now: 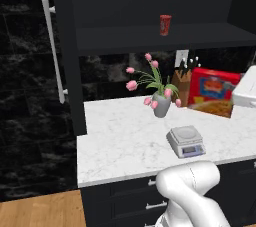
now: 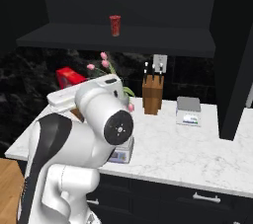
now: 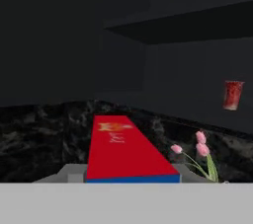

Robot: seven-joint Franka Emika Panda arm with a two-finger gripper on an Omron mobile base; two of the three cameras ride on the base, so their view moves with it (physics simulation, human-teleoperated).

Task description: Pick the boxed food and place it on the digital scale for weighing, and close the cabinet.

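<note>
The boxed food [image 1: 214, 91] is a red box with a yellow food picture, held in the air by my gripper above the counter. The white hand [image 1: 246, 90] reaches it from the right. In the hand view its long red face [image 3: 123, 151] runs away from my gripper [image 3: 131, 177], which is shut on its near end. From the right base it is a red corner [image 2: 70, 76] behind the arm. The digital scale [image 1: 186, 141] sits bare near the counter's front edge, half hidden by the arm [image 2: 121, 155]. The black cabinet's left door [image 1: 67, 56] and right door [image 2: 236, 55] stand open.
A small red cup [image 1: 165, 24] stands on the cabinet shelf. A grey vase of pink tulips [image 1: 161, 103] is just behind the scale, with a wooden knife block [image 1: 182, 83] behind it. A flat grey-and-blue device [image 2: 189, 110] lies right of the block. Black drawers [image 1: 130, 201] sit below.
</note>
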